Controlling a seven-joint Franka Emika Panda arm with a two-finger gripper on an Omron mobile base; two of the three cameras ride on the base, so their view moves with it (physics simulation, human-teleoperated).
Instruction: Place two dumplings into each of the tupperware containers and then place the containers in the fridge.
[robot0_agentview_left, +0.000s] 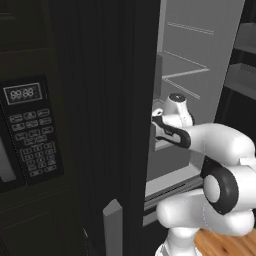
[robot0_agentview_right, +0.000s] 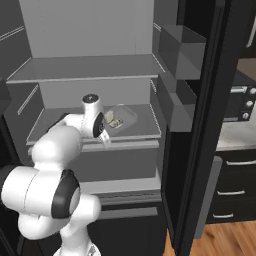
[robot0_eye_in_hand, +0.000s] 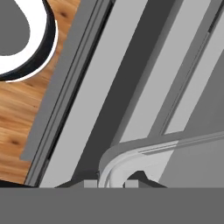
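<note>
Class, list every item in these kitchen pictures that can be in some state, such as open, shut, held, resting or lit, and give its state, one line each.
Fridge: door open, upper shelves bare.
Container: held over the middle fridge shelf, something pale inside it.
Claw: shut on the container's rim.
Microwave: door closed, display lit.
Drawers: closed.
</note>
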